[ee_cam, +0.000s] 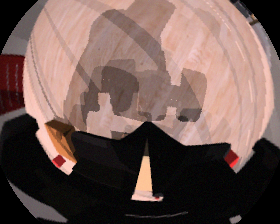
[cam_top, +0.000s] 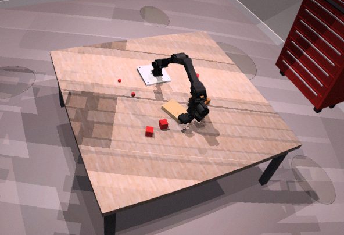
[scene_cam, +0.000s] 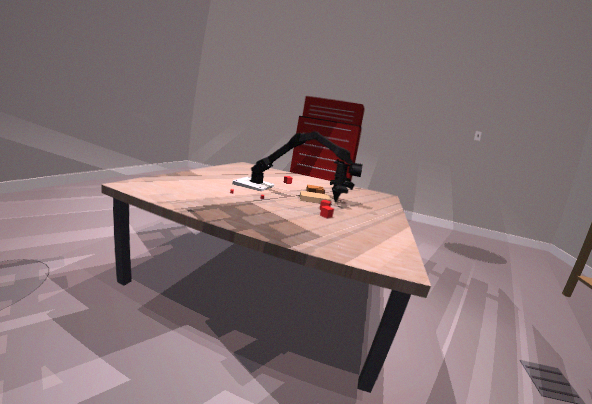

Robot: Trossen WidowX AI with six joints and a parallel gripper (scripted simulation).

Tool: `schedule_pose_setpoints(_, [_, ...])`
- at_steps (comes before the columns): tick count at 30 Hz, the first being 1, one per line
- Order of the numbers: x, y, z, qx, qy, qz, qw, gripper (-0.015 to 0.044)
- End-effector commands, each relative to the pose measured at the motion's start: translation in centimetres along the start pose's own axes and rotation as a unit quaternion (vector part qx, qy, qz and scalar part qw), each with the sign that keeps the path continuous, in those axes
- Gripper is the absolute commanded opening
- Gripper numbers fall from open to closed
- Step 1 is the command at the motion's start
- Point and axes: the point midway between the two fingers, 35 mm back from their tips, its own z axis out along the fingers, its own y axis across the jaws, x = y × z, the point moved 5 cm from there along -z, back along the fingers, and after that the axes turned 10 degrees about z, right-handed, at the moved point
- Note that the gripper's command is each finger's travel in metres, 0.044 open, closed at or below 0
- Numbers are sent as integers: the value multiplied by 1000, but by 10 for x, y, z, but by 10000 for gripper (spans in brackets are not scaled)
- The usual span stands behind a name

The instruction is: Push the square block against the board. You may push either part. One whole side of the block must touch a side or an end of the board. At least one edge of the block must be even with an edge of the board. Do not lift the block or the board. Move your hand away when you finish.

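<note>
The tan flat board [cam_top: 173,108] [scene_cam: 313,197] lies near the middle of the table [cam_top: 145,166] [scene_cam: 350,250]. The orange square block [cam_top: 207,101] [scene_cam: 315,189] sits just behind the board, mostly hidden by the arm in the top view. I cannot tell whether the block and the board touch. My gripper [cam_top: 185,127] [scene_cam: 338,200] [ee_cam: 145,132] is shut and empty. It points down, low over the table, just off the near right end of the board. In the wrist view an orange-brown piece [ee_cam: 58,137] shows at the left edge, and bare table lies under the fingertips.
Two red cubes [cam_top: 163,124] [cam_top: 149,131] [scene_cam: 327,208] stand left of the gripper. Two small red bits [cam_top: 119,80] [cam_top: 133,94] lie farther left, and another red cube [cam_top: 197,75] [scene_cam: 288,179] stands behind the arm. The arm's white base plate [cam_top: 145,74] and a red tool cabinet [cam_top: 316,41] lie beyond.
</note>
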Motion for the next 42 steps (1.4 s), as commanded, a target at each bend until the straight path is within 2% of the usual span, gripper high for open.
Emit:
schedule_pose_setpoints(1, [-7, 2, 1, 0, 2, 2, 1000, 0])
schedule_pose_setpoints(13, [-24, 6, 2, 0, 1, 2, 1000, 0])
schedule_pose_setpoints(15, [-21, 4, -9, 0, -3, 0, 1000, 0])
schedule_pose_setpoints(19, [-21, 4, -51, 1, -9, 0, 1000, 0])
schedule_pose_setpoints(25, [-20, 4, -54, 1, -10, 3, 1000, 0])
schedule_pose_setpoints(33, [-6, -16, -55, 1, -7, 128, 992, 0])
schedule_pose_setpoints(42, [14, -39, -56, 2, -5, 278, 960, 0])
